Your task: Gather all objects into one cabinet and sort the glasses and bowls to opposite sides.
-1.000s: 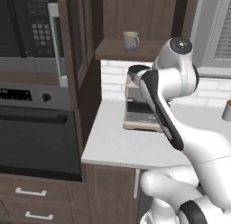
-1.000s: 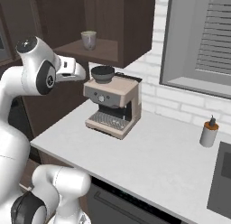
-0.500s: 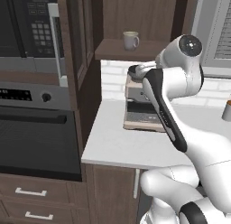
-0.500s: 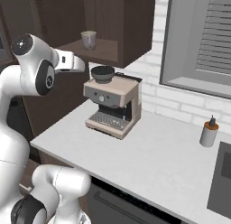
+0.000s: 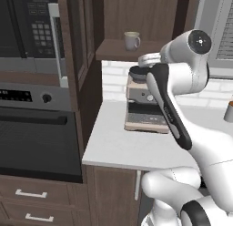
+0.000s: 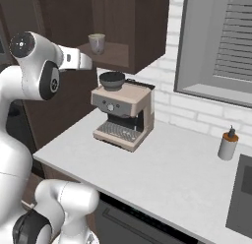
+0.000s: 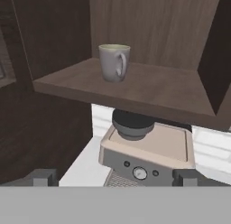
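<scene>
A pale grey-cream mug (image 7: 114,62) stands upright on the shelf board of the open dark wood cabinet (image 7: 171,94), handle to the right. In the base views the mug (image 5: 132,40) (image 6: 97,43) sits near the left end of the cabinet's shelf (image 6: 120,58). Below the shelf, a black bean hopper sits on top of the coffee machine. My gripper (image 7: 115,178) is open and empty, its fingertips (image 7: 45,175) far apart. It faces the cabinet from in front, about level with the shelf board and well short of both mug and hopper.
A beige coffee machine (image 6: 123,112) stands on the white counter (image 6: 172,169) under the cabinet. A built-in oven and microwave column (image 5: 32,111) fills the left. A soap dispenser (image 6: 227,145) and a sink edge (image 6: 243,189) are at the right, under a window (image 6: 216,46).
My arm has lifted and swung a little, bringing the hand higher and nearer the cabinet front. The gripper stayed open. Mug and hopper have not moved.
</scene>
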Controlling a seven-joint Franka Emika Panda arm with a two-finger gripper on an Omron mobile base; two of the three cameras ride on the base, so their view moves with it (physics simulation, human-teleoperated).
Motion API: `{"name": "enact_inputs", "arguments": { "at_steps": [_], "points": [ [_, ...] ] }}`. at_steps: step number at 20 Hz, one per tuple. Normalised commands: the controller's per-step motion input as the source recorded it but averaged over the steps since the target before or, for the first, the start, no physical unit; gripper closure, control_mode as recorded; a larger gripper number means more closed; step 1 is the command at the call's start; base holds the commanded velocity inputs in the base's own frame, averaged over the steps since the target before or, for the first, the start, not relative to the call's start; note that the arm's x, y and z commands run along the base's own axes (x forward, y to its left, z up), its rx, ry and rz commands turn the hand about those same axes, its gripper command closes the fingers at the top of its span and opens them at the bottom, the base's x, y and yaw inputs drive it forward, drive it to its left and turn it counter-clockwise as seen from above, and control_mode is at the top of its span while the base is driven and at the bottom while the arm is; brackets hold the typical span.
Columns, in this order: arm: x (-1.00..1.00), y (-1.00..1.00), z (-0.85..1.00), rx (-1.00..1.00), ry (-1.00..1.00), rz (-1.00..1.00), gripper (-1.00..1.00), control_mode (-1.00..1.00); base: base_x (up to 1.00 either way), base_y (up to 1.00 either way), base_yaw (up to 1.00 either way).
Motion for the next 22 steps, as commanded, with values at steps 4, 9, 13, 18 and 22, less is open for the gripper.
{"name": "enact_inputs", "arguments": {
  "at_steps": [4, 9, 13, 18, 22],
  "points": [
    [0.07, 0.00, 0.07, 0.01, -0.01, 0.00, -1.00, -1.00, 0.00, 0.00, 0.00],
    [0.17, 0.00, 0.02, 0.01, 0.00, 0.01, -1.00, -1.00, 0.00, 0.00, 0.00],
    [0.24, -0.03, 0.08, 0.03, 0.00, 0.01, -1.00, -1.00, 0.00, 0.00, 0.00],
    [0.26, -0.11, 0.14, 0.07, 0.00, 0.01, -1.00, -1.00, 0.00, 0.00, 0.00],
    [0.37, -0.10, 0.00, 0.01, 0.00, 0.00, -1.00, -1.00, 0.00, 0.00, 0.00]
  ]
}}
